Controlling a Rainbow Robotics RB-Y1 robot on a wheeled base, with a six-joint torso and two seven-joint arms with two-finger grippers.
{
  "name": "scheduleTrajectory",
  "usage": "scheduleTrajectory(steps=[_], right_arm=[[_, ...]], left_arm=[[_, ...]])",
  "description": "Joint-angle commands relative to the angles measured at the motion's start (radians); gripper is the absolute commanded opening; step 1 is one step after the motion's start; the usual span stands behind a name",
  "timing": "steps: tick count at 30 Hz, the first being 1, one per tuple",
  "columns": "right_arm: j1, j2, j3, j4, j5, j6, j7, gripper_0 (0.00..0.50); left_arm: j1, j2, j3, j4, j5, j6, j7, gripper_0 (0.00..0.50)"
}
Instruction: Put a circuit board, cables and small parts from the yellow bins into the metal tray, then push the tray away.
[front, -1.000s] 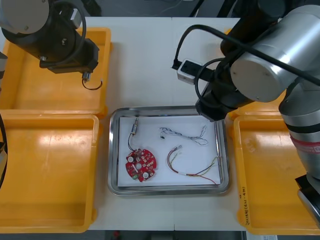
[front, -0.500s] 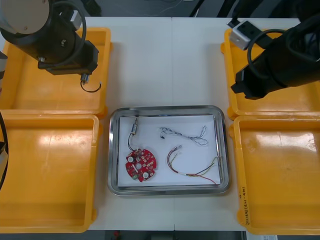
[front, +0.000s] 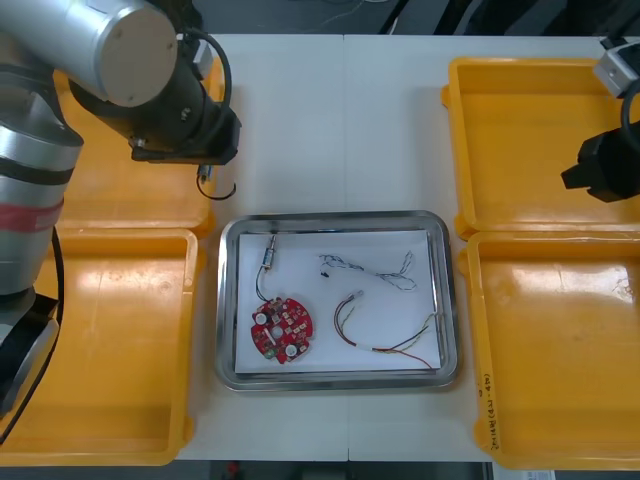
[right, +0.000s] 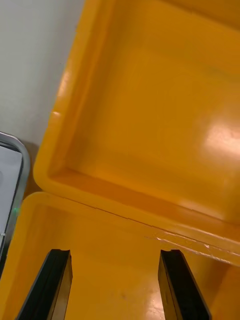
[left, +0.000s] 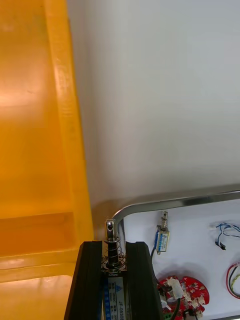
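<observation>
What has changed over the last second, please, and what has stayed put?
The left gripper, jaws shut on a small part, carried it from over the far left bin toward the tray's far left corner. The right gripper, jaws open, drew back from the tray's far right corner to the far right bin. The board and cables in the tray stayed put.

Light counter (front: 340, 130), thin seam running down its middle. Dark floor (front: 270, 12) shows past its far edge.
</observation>
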Motion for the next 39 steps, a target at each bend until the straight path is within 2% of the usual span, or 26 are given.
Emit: scheduleTrajectory(steps=[1, 5, 13, 21, 30, 39], right_arm=[[0.074, -0.037, -0.104, -0.031, 0.027, 0.003, -0.034, 0.5], [0.124, -0.037, -0.156, -0.031, 0.034, 0.003, -0.045, 0.5], [0.203, -0.035, -0.19, -0.031, 0.041, 0.003, -0.101, 0.5], [0.247, -0.034, -0.19, -0.031, 0.028, 0.003, -0.199, 0.5], [0.273, -0.032, -0.19, -0.034, 0.011, 0.003, -0.201, 0.5], [0.279, -0.017, -0.19, -0.042, 0.011, 0.003, -0.204, 0.5]], left_arm=[[-0.003, -0.056, -0.067, -0.041, -0.036, 0.007, 0.106, 0.0], [-0.003, -0.099, -0.133, -0.039, -0.07, 0.003, 0.133, 0.0], [-0.003, -0.117, -0.256, -0.028, -0.073, -0.047, 0.227, 0.0], [0.02, -0.117, -0.354, 0.002, -0.062, -0.121, 0.248, 0.0], [0.029, -0.116, -0.444, 0.107, -0.076, -0.227, 0.25, 0.0], [0.034, -0.093, -0.504, 0.147, -0.073, -0.254, 0.258, 0.0]])
